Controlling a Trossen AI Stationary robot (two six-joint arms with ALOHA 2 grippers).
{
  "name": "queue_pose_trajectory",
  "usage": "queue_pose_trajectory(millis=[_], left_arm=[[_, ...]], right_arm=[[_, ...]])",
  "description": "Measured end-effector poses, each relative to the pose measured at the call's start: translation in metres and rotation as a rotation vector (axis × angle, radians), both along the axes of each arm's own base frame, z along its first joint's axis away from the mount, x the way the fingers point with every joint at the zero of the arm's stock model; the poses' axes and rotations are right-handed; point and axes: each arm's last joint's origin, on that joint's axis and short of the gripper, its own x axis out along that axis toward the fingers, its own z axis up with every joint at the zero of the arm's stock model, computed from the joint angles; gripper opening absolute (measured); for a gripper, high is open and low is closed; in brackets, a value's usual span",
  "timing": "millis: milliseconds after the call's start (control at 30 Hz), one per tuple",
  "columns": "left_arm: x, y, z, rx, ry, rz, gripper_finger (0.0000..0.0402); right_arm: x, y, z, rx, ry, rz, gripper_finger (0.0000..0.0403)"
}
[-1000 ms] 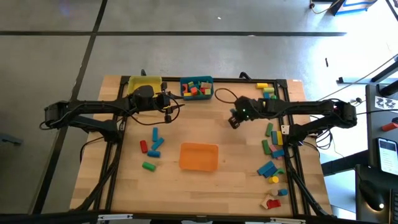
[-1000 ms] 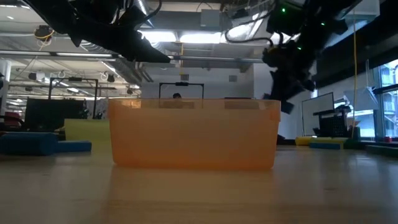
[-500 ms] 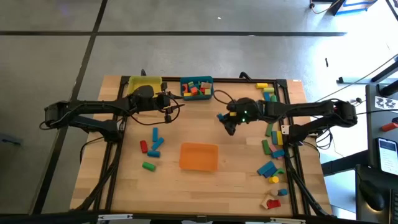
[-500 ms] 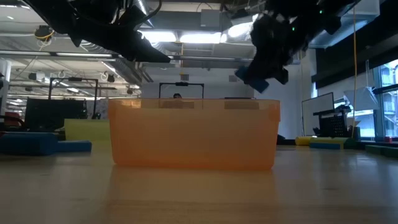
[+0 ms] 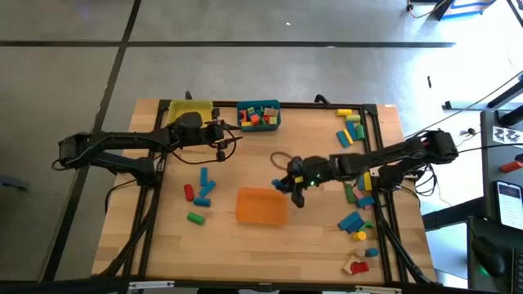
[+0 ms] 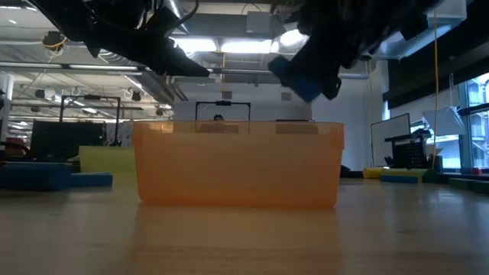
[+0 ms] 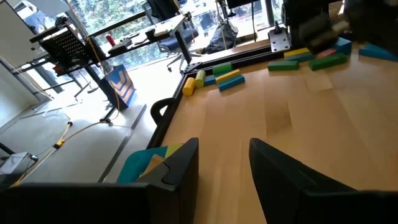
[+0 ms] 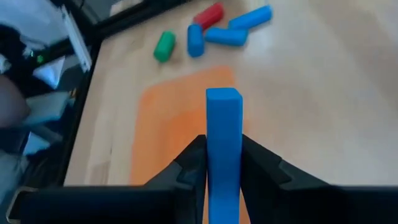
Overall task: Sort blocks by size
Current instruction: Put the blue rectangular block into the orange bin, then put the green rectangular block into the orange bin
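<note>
My right gripper [image 5: 288, 184] is shut on a long blue block [image 8: 224, 143], just right of the orange bin [image 5: 261, 205] and above its rim height; the block also shows in the low view [image 6: 296, 76]. My left gripper [image 5: 221, 139] hangs open and empty at the far left, beside the yellow bin [image 5: 189, 109] and teal bin [image 5: 258, 115]. Loose blocks lie on the table: a left group [image 5: 200, 192] and a right column [image 5: 355, 192]. My right gripper pinches the blue block's two long sides [image 8: 222, 163] between its two fingers [image 8: 194, 163], near the block's rear end. The block lies along the fingers and sticks out past their tips. It is lifted clear of the table and bin [image 6: 296, 76].
The teal bin holds several blocks. Blocks line the right edge from the far corner [image 5: 351, 122] to the near corner [image 5: 358, 263]. Bare wood lies between the bins and near the front edge. A person's hand [image 8: 12, 102] shows at the edge of the right wrist view.
My right gripper has carried the blue block from the table's far right centre toward the near-left, to the orange bin's right side, staying shut on it. My left arm has kept still.
</note>
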Motion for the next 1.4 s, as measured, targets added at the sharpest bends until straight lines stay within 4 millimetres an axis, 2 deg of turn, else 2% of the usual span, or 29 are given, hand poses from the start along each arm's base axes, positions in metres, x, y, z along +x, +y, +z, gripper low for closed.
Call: queue_pose_trajectory(millis=[133,300,633,800,1100,1233,1400], left_arm=[[0.0,0.0,0.0,0.0,0.0,0.0,0.0127],[0.0,0.0,0.0,0.001,-0.002,0.0,0.0127],[0.0,0.0,0.0,-0.002,-0.002,0.001,0.0127],[0.0,0.0,0.0,-0.003,-0.001,0.001,0.0127],[0.0,0.0,0.0,-0.003,-0.002,0.0,0.0127],[0.0,0.0,0.0,-0.003,-0.002,0.001,0.0127],[0.0,0.0,0.0,-0.003,-0.002,0.0,0.0127]], right_arm=[[0.009,0.016,-0.018,-0.004,0.026,0.046,0.0074],[0.015,0.022,-0.03,-0.006,0.031,0.06,0.0085],[0.017,0.021,-0.032,0.001,0.033,0.06,0.0155],[0.012,0.011,-0.023,0.016,0.034,0.088,0.0175],[-0.013,-0.01,-0.003,0.011,0.138,0.008,0.0179],[-0.033,-0.021,0.009,0.059,0.212,-0.087,0.0179],[-0.065,-0.028,0.013,0.103,0.398,-0.268,0.0179]])
